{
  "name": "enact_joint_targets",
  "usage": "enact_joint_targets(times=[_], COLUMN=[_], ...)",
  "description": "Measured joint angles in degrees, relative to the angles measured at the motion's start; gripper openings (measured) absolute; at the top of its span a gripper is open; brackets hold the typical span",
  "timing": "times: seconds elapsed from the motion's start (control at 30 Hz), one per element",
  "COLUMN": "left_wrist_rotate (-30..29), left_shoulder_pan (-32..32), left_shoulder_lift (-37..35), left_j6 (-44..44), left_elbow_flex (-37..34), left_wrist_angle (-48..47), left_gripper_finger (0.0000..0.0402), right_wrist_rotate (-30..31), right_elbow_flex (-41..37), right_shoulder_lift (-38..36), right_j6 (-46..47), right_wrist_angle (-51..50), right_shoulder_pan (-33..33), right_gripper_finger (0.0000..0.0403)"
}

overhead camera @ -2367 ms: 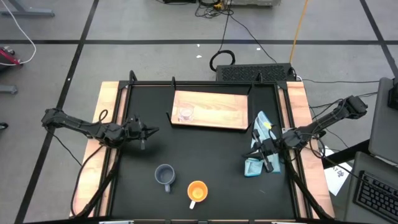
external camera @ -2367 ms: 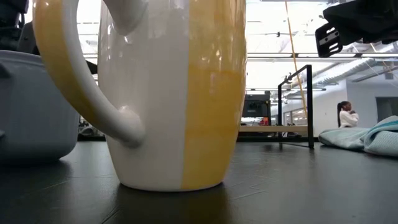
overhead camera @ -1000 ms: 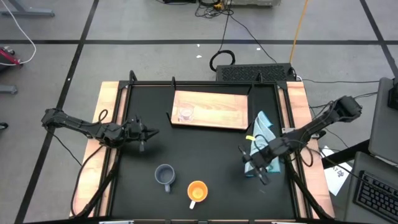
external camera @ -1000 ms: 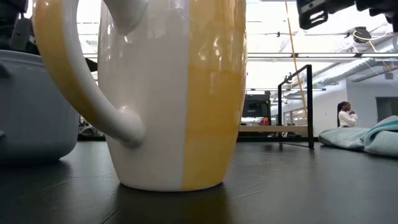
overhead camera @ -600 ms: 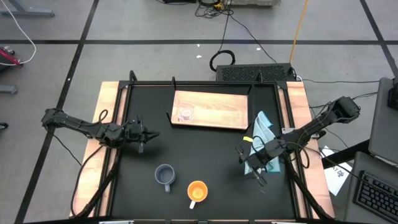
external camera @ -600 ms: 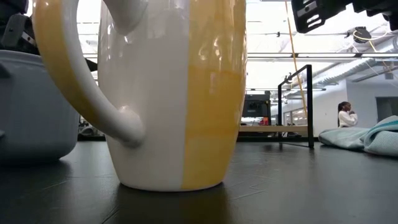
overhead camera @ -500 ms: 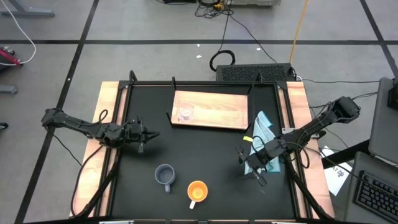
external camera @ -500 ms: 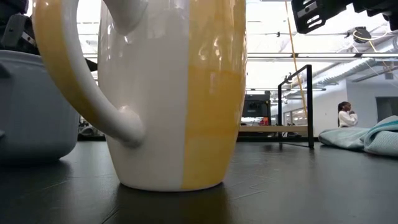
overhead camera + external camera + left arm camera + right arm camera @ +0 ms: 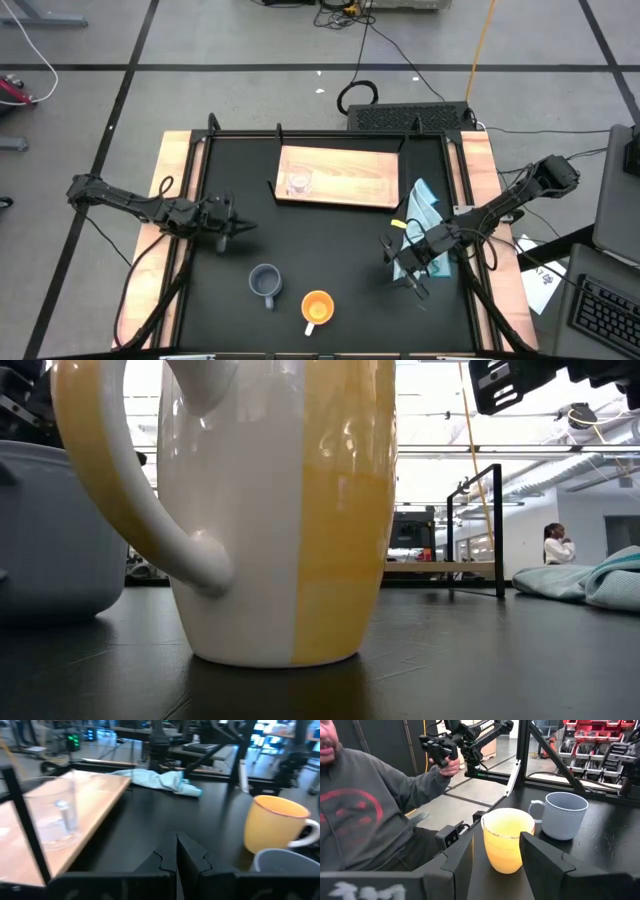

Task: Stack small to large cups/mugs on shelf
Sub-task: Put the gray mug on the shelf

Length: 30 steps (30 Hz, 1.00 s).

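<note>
Meanwhile the right gripper (image 9: 400, 262) hung with its fingers spread wide and empty, the orange mug (image 9: 508, 840) framed just ahead between them and the blue-grey mug (image 9: 563, 814) beyond. The left gripper (image 9: 240, 226) was closed on nothing, near the shelf (image 9: 345, 177) where the glass cup (image 9: 298, 184) stood.

No readable text, labels, brands or numbers in any view. Red mark on person's grey sweatshirt (image 9: 355, 815), no letters made out. Blurred white marks on right gripper's (image 9: 495, 851) housing, illegible. White paper (image 9: 541, 283) beside table, print too small to read.
</note>
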Motion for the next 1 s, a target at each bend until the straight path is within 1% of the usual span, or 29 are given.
enact_joint_targets(times=[0.13, 0.3, 0.43, 0.53, 0.63, 0.73, 0.8, 0.93, 1.0], left_wrist_rotate=[2.33, 1.70, 1.40, 1.40, 1.38, 1.35, 1.32, -2.12, -3.45], left_shoulder_pan=[-0.43, -1.61, -3.10, -4.86, -7.04, -9.59, -11.43, -14.73, -15.83], left_shoulder_lift=[0.00, 0.02, 1.69, 3.92, 6.60, 9.11, 10.33, 12.04, 12.57], left_j6=[-1.34, -7.91, -11.62, -13.49, -14.45, -12.29, -9.22, -4.62, -4.35], left_elbow_flex=[0.00, 0.00, 0.00, 0.00, 0.00, 0.00, 0.00, 0.00, 0.00], left_wrist_angle=[0.00, 0.07, 0.14, 1.60, 5.09, 8.69, 10.45, 12.11, 12.31], left_gripper_finger=[0.0005, 0.0006, 0.0009, 0.0029, 0.0058, 0.0083, 0.0092, 0.0096, 0.0097], right_wrist_rotate=[0.02, 0.02, 0.02, 0.02, 0.04, 0.04, 0.04, 0.04, 0.09], right_elbow_flex=[0.00, -0.02, -0.02, -0.02, -0.02, -0.04, -0.20, -2.11, -3.92], right_shoulder_lift=[0.00, 0.00, -0.03, -0.26, -0.26, -0.26, -0.26, -0.67, -1.59], right_j6=[-0.20, -0.20, -0.39, -0.44, -1.32, -1.76, -2.72, -4.47, -4.71], right_wrist_angle=[-0.39, -1.54, -2.38, -3.29, -5.07, -5.90, -6.27, -4.62, -1.68], right_shoulder_pan=[0.00, 0.00, 0.00, 0.00, 0.00, 0.00, 0.04, 0.15, 0.15], right_gripper_finger=[0.0153, 0.0153, 0.0153, 0.0153, 0.0143, 0.0118, 0.0092, 0.0019, 0.0008])
